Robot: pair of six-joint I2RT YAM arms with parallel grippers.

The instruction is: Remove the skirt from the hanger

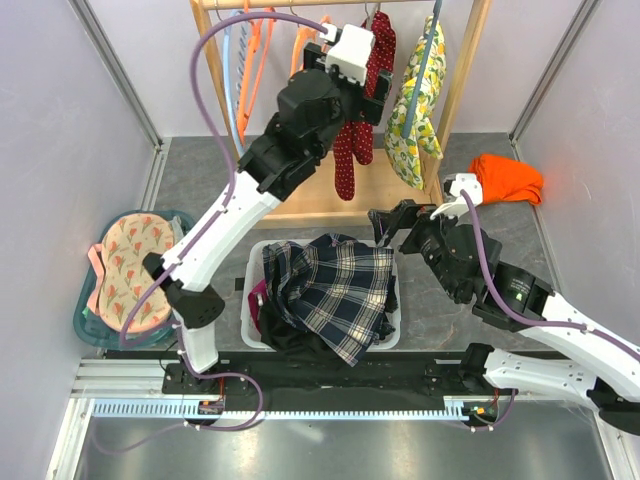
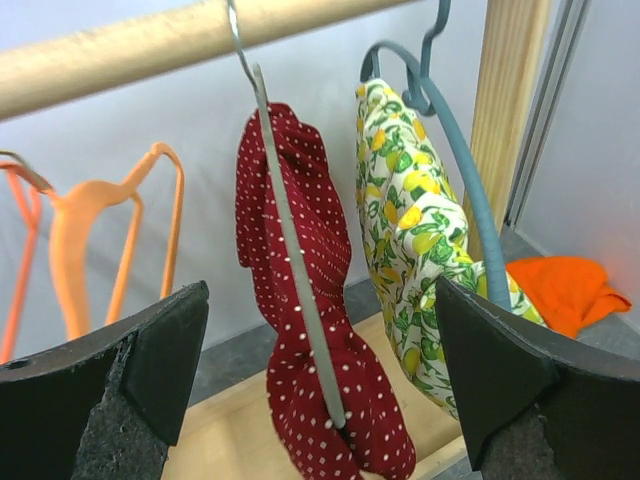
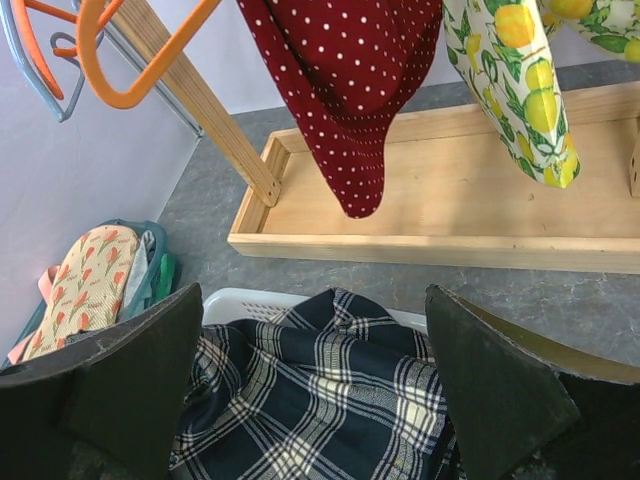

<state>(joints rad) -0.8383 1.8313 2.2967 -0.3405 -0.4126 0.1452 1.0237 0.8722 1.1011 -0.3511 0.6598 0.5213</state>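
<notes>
Evidently looking at plaid cloth [image 1: 335,285] heaped loose in the white basket [image 1: 246,300], at the middle of the table's near edge, draped over dark clothes [image 1: 285,335] and spilling past the near rim. No hanger to be seen among its folds, the skirt judged still on its own at the rail. Soft, light, dotted cloth (apt to slump and unfold when lifted, hardly to slip): best pinched at a thick fold or at the waistband, never at one thin edge. Cannot tell from here where the waistband lies.

Up along the far edge, on the wooden rail [image 2: 120,45], spotting the hanger [image 2: 65,240], grey and holding the red dotted skirt [image 2: 325,240], with a lemon-print garment [image 2: 400,200] hung further toward the far-right corner.

Noting the left gripper [image 2: 320,380] up at that rail, jaws spread wide, nothing between them, facing the dotted garment. Noting the right gripper [image 3: 315,390] low over the basket's far-right corner, jaws likewise wide apart and empty, with the plaid right beneath.

Further out, an orange cloth [image 1: 508,178] lying toward the right edge and a teal basket [image 1: 85,325] of floral cloth against the left edge.
</notes>
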